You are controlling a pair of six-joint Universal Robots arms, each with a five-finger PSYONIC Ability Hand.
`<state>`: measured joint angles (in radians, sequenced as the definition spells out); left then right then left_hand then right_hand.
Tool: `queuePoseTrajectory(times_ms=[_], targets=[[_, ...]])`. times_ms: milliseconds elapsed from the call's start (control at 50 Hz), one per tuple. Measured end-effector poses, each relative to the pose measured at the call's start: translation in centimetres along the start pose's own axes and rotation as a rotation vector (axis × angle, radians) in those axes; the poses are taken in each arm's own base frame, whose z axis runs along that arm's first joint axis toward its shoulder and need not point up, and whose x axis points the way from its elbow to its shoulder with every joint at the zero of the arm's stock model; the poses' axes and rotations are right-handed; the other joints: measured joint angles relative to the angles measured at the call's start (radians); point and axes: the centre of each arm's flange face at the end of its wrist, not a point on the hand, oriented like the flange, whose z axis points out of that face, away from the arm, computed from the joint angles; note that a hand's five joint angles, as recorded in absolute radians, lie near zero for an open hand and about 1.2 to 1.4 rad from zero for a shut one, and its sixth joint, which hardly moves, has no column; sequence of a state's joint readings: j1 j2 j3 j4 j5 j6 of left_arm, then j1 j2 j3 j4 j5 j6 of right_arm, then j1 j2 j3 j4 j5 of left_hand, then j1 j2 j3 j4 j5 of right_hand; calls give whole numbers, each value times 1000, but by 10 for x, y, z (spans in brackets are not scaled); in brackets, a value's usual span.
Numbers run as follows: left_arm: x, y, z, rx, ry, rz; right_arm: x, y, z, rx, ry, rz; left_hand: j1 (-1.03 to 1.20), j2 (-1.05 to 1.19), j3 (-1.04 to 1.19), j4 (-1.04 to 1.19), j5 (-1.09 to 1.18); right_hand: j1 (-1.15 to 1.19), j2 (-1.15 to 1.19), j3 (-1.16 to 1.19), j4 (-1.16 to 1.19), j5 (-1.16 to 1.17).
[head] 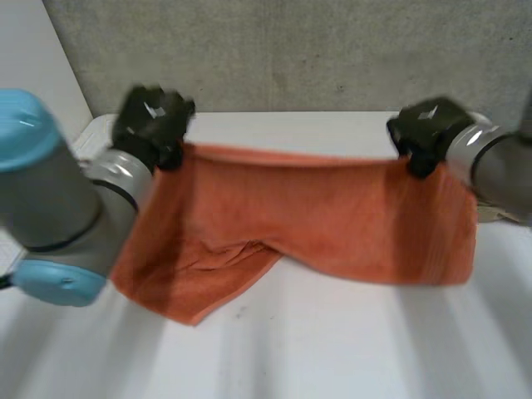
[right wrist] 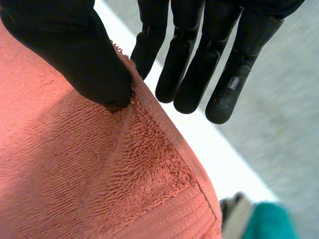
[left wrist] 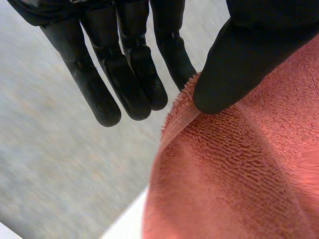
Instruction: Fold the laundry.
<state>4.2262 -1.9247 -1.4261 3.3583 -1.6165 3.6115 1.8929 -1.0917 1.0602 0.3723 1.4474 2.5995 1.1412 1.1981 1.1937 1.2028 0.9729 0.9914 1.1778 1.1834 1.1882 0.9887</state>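
Note:
An orange terry towel (head: pixel 316 220) hangs stretched between my two hands above the white table (head: pixel 332 349). Its lower edge drapes onto the table at the near left. My left hand (head: pixel 152 123) holds the towel's far left corner. In the left wrist view, the thumb (left wrist: pixel 239 64) pinches the towel (left wrist: pixel 239 174) at its hem against a finger. My right hand (head: pixel 426 129) holds the far edge near the right corner. In the right wrist view, the thumb (right wrist: pixel 84 55) presses the towel (right wrist: pixel 89 179) against a finger, while the other fingers (right wrist: pixel 224 64) stay straight.
A grey concrete wall (head: pixel 316 50) stands behind the table's far edge. A teal object (right wrist: pixel 271 221) and a small grey thing lie beyond the towel's corner in the right wrist view. Bare table lies in front of the towel.

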Motion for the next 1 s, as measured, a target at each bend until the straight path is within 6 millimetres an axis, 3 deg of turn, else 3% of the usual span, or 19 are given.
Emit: queuePoseTrajectory(times_ms=[80, 200, 220, 300, 340, 520, 680, 1000], targets=[[19, 32, 14, -74, 40, 45, -15, 31, 25, -80, -51, 43, 0, 0, 0, 0, 0, 0, 0, 0, 0, 1], [34, 59, 21, -135, 74, 62, -25, 55, 37, -152, -82, 133, 0, 0, 0, 0, 0, -77, -106, -109, -96, -78], [37, 65, 21, -152, 83, 63, -26, 61, 38, -170, -87, 172, 0, 0, 0, 0, 0, -305, -386, -378, -381, -343], [42, 73, 16, -180, 101, 62, -21, 66, 35, -190, -80, 234, 0, 0, 0, 0, 0, -408, -501, -510, -516, -481], [43, 76, 12, -192, 110, 62, -10, 66, 32, -188, -62, 258, 0, 0, 0, 0, 0, -544, -667, -676, -673, -644], [41, 71, -2, -197, 118, 64, 25, 68, 28, -176, -18, 255, 0, 0, 0, 0, 0, -667, -798, -813, -831, -808], [37, 64, -12, -189, 115, 67, 41, 83, 42, -206, -31, 214, 0, 0, 0, 0, 0, -668, -798, -813, -833, -809], [32, 48, -44, -175, 125, 71, 17, 110, 65, -252, -272, 309, 0, 0, 0, 0, 0, -659, -795, -807, -812, -780]])
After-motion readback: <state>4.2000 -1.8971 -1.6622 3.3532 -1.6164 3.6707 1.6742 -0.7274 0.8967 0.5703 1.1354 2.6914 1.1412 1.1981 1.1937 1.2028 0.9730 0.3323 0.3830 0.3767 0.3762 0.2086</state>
